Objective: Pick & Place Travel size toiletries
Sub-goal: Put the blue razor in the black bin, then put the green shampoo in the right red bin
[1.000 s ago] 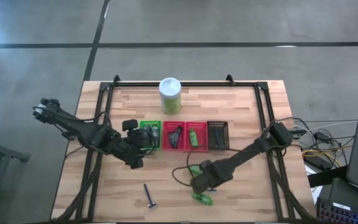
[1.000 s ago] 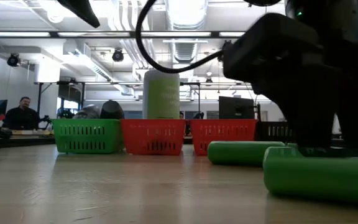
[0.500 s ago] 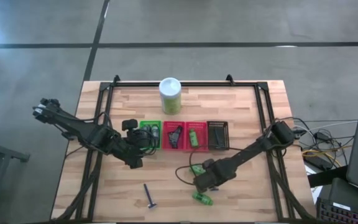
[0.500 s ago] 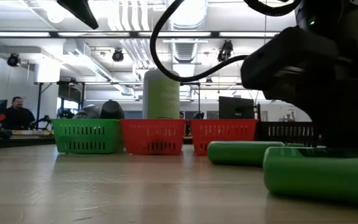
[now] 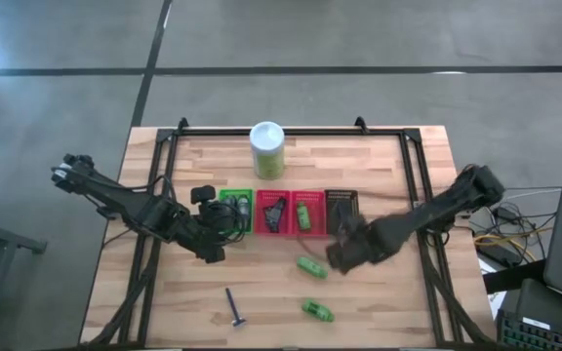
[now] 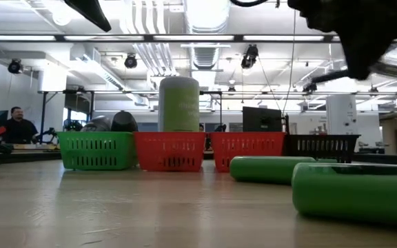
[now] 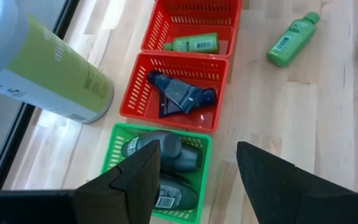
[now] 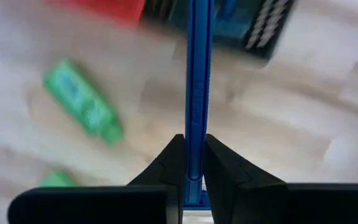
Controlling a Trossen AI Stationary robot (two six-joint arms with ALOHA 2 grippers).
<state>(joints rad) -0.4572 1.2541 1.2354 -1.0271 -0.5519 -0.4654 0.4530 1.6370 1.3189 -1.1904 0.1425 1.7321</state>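
Right gripper (image 8: 191,163), above the table's middle and just in front of the black basket (image 5: 342,212): its fingers are closed tight on the thin blue stick (image 8: 197,93), pinching it near one end so that the shaft runs straight out past the fingertips. The stick looks light, stiff and narrow; held so close to its end it may pivot between the pads, and a hold nearer the middle of the shaft would probably steady it.

Left gripper (image 7: 194,177), over the green basket (image 7: 118,148) toward the table's left side: fingers parted, holding nothing. That basket carries dark grey oval bottles (image 7: 163,152).

Two green bottles (image 5: 311,266) lie loose on the wood toward the front edge, and a second T-shaped stick (image 5: 234,306) lies near the front edge to the left. The bottles look smooth, round and hard, so they are likely to roll; across the body is the safer place to grip.
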